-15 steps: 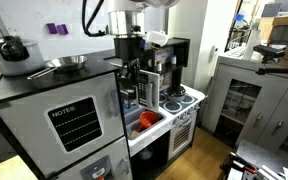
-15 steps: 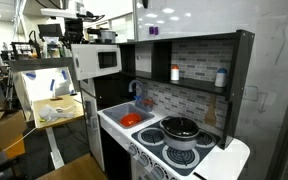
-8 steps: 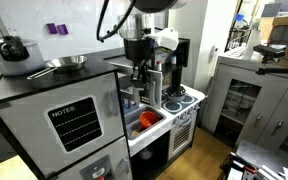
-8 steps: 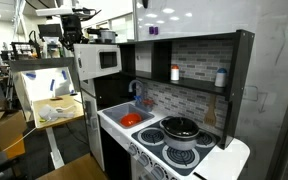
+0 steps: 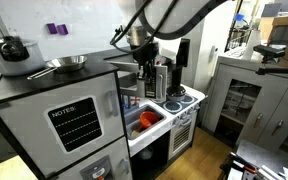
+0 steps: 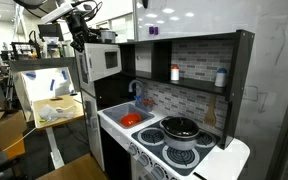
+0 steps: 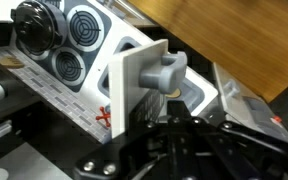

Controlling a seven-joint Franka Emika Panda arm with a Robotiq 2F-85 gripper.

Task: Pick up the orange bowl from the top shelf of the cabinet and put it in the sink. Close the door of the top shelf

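Observation:
The orange bowl (image 5: 147,120) lies in the sink (image 5: 156,127) of the toy kitchen; it shows in both exterior views (image 6: 131,120). The white top-shelf door (image 6: 100,62) with a dark window stands swung open. My gripper (image 5: 141,48) hangs at the door's free edge, seen too in an exterior view (image 6: 81,27). In the wrist view the door's edge and its grey knob handle (image 7: 165,72) are just ahead of my dark fingers (image 7: 181,110), which look shut and empty.
A black pot (image 6: 181,127) sits on the stove beside the sink. Bottles (image 6: 175,73) stand on the open shelf. A pan (image 5: 66,63) and a large grey pot (image 5: 11,47) rest on the cabinet top. A wooden table (image 6: 54,112) stands beside the unit.
My arm has swung over and turned; the gripper has come closer to the open door's edge. The bowl stays in the sink.

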